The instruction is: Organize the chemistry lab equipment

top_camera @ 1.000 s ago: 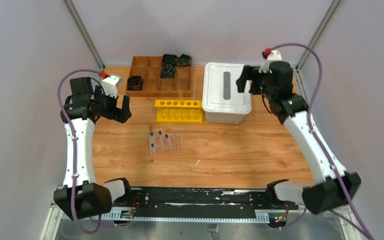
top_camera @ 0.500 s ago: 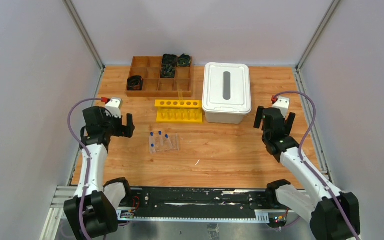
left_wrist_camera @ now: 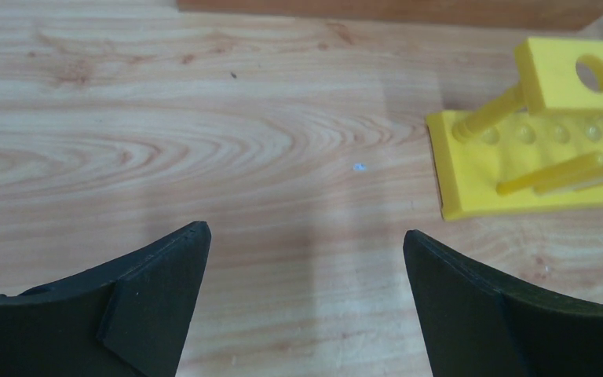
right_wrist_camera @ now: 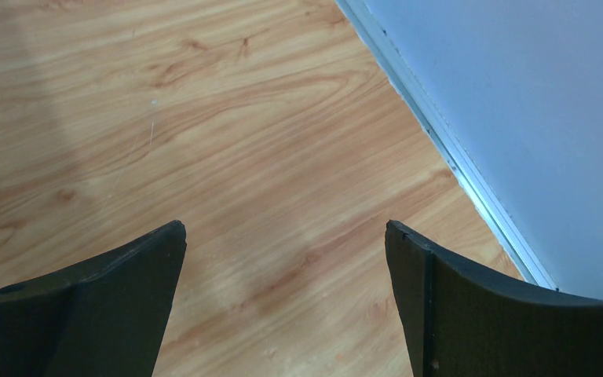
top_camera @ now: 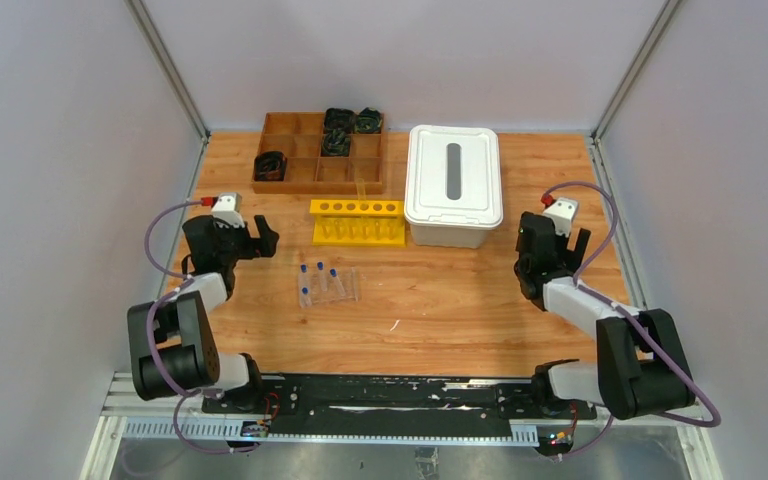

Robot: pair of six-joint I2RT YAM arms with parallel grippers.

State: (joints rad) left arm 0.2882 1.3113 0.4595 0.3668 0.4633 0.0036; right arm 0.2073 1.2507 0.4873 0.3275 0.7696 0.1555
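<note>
Left gripper (left_wrist_camera: 306, 243), jaws spread wide and empty, sits just left of the yellow rack (top_camera: 357, 222). Right gripper (right_wrist_camera: 285, 232), also splayed with nothing in it, is well off to the rack's right. The blue-capped tubes (top_camera: 322, 282) lie just in front of the rack. They look light, slick and breakable I'd guess, so pinch gently mid-body.

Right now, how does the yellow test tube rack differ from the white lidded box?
The yellow test tube rack is an open frame with round holes; the white lidded box is solid and closed. The rack is smaller and lower than the box. Both stand side by side on the wooden table.
</note>
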